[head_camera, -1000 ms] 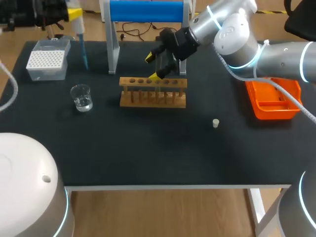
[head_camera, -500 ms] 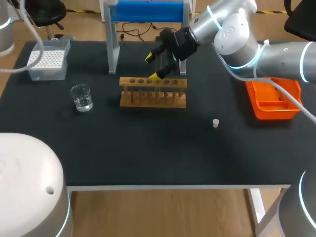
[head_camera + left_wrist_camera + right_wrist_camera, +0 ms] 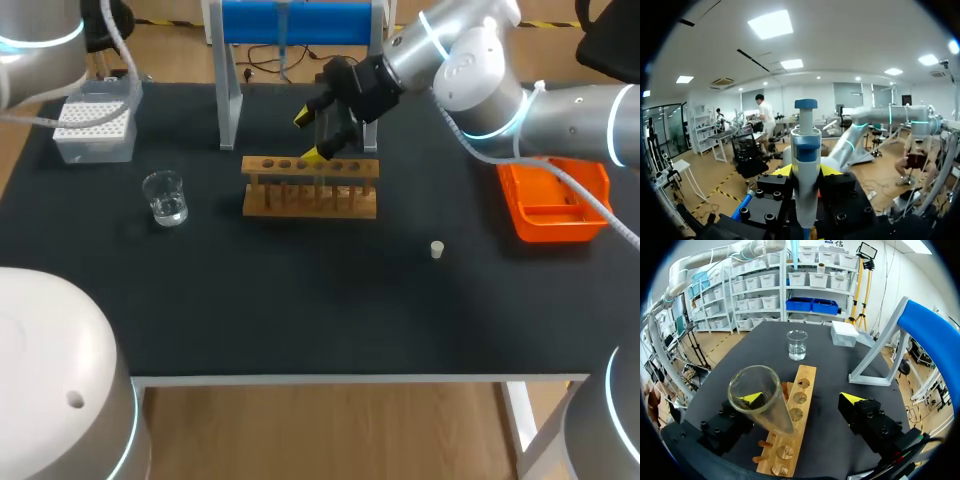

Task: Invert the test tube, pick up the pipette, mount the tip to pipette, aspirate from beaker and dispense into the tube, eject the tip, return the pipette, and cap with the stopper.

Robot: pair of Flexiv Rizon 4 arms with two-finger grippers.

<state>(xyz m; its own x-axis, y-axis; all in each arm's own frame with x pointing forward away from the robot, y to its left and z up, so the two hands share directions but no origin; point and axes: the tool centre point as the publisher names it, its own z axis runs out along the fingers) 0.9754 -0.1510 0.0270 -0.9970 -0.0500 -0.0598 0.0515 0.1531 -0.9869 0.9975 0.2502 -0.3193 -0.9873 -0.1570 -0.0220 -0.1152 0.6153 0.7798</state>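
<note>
resting in holed wooden rack [image 3: 807,390], clear cylindrical glass tube [image 3: 761,401]

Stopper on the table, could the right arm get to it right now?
Probably yes: the stopper lies alone on bare table, and the right gripper stands open over the rack, not clamped on the test tube.

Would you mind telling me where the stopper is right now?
In the head view, the stopper sits on the table, right of the wooden rack and nearer the front edge than the orange bin.
</note>
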